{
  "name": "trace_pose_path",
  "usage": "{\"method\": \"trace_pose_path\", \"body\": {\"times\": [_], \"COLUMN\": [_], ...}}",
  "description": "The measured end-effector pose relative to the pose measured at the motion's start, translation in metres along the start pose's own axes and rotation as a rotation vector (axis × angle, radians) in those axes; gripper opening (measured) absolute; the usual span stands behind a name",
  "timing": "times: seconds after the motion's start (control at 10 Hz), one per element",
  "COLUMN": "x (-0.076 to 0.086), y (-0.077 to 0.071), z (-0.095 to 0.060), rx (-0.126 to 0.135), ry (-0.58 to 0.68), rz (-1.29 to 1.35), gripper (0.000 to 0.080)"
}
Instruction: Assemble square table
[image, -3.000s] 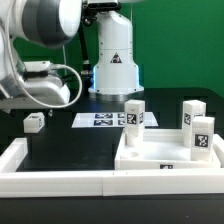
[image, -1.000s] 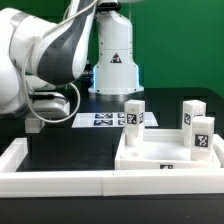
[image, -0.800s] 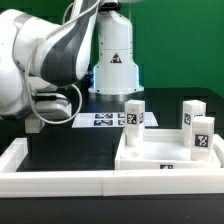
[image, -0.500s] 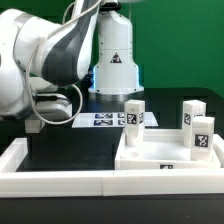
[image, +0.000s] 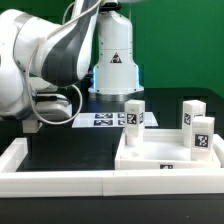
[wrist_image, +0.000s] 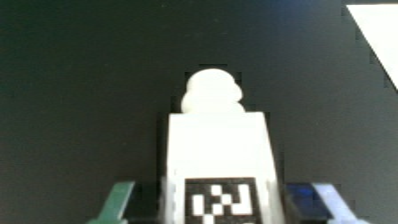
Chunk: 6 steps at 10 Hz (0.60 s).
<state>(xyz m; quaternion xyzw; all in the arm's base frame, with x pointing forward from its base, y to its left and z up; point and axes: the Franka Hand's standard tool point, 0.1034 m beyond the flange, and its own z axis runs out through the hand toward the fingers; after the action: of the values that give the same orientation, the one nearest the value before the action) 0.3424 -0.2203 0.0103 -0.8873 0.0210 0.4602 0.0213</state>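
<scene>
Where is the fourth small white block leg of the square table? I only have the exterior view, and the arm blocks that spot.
Observer: In the wrist view the small white block leg lies on the black table surface, between the two fingers of the gripper.
Operator: Is it gripped already?
Observer: Yes. The jaws have closed on the leg, with a finger on each side.
Operator: Which way does it point?
Observer: Its rounded peg points away from the gripper, and its black-and-white marker tag faces the wrist camera.
</scene>
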Motion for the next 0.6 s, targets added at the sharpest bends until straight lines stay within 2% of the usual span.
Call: {"method": "trace_pose_path", "body": {"times": [0.3, 0.4, 0.6], "x": [0.0, -0.002, -0.014], "y": [0.0, -0.002, -0.018], "z": [-0.002, -0.013, -0.032], "rx": [-0.002, -0.008, -0.009], "ry": [0.003, 0.023, 0.064], "rz": [0.0, -0.005, -0.017], "gripper": [0.0285, 0.0285, 0.0285]}}
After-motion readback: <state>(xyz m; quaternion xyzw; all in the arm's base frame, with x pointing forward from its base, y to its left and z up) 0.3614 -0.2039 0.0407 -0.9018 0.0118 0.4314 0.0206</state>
